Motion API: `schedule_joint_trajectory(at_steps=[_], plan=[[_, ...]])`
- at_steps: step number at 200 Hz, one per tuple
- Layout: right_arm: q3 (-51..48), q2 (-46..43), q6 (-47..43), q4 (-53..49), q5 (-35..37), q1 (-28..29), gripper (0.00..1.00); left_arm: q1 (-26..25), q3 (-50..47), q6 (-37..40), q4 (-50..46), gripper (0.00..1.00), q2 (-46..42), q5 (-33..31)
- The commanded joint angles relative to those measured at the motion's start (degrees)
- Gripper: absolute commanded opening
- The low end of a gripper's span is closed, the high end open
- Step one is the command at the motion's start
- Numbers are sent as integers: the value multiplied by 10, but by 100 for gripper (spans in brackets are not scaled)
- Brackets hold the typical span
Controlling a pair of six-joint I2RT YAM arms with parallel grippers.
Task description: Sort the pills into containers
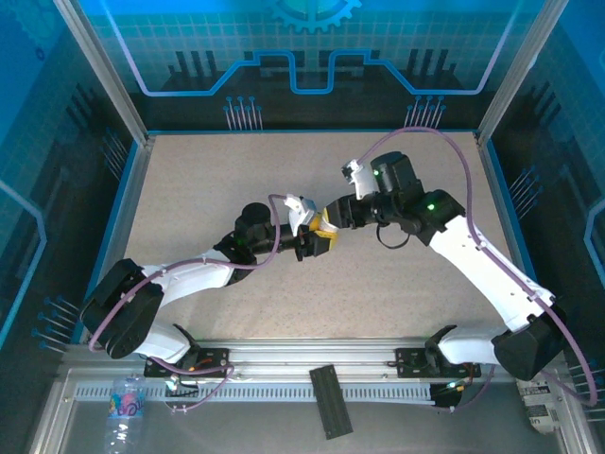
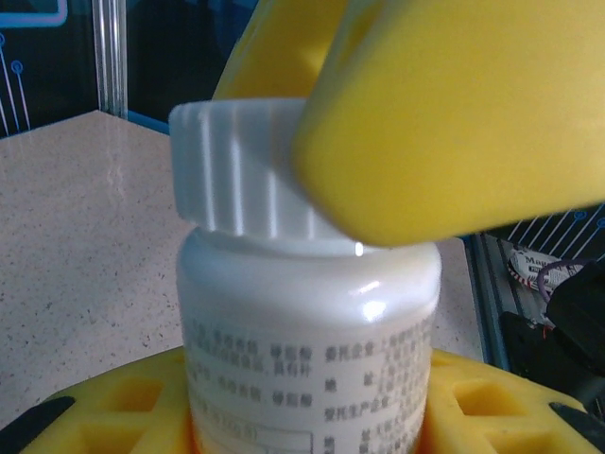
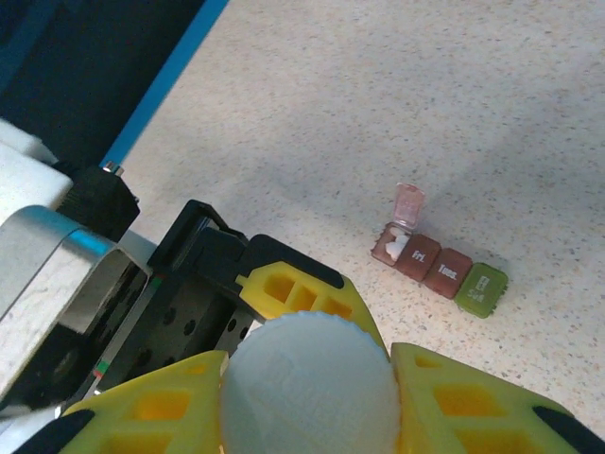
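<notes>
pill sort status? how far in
Early. Done: one end dark red compartment of the containers stands open with something white inside. In hand: left hand holds the white bottle; right hand grips its cap, not yet off. Left: the other three compartments are shut.

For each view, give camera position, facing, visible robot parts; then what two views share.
Top: above, behind, looking down at the table; left arm and right arm show.
Left wrist: faces the bottle side-on; left fingers below.
Right wrist: looks down on the cap and containers; right fingers.
Both wrist views share the cap.
</notes>
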Motion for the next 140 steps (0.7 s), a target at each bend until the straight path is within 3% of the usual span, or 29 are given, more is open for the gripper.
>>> schedule_joint_trajectory(at_steps=[1,41,78,131,140], plan=[[-27,-1,65,6,42,28,28,-6,22,16,51,0,-12,-5],[-38,-14,45,26,28,6,28,-6,17,23,43,4,-20,-22],[-56,-33,32,56,24,-8,27,-6,13,26,25,40,-27,-44],[-90,-34,36,92,43,-24,25,-5,-5,29,6,70,-31,-54],[-93,-32,36,97,50,-28,25,-5,-12,28,6,79,-32,-55]])
